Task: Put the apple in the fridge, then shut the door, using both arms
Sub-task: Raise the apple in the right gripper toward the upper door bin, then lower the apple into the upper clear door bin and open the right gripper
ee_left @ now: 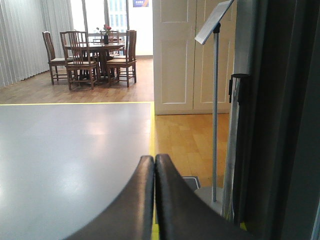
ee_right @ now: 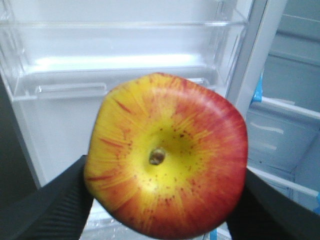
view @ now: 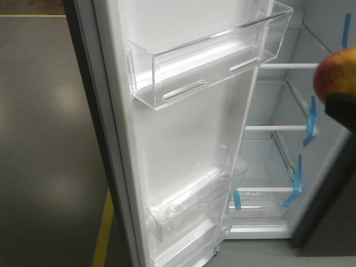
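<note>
**Now: apple (ee_right: 167, 157) held in front of the open fridge (view: 278, 161)**

The right gripper (ee_right: 165, 200) clamps the apple from both sides, with the stem dimple facing the wrist camera. The apple hangs in the air in front of the door (view: 183, 139) and its top bin (view: 211, 61), not yet on a shelf. The door stands wide open. The left gripper (ee_left: 154, 165) is empty, its fingers pressed together over grey floor.

Dining corner past the grey floor (ee_left: 65, 150)
Left of the white doors (ee_left: 192, 55), wooden chairs (ee_left: 79, 57) ring a table (ee_left: 95, 46) bearing flowers (ee_left: 106, 30); a sign stand (ee_left: 215, 100) rises before the doors' right leaf.
</note>
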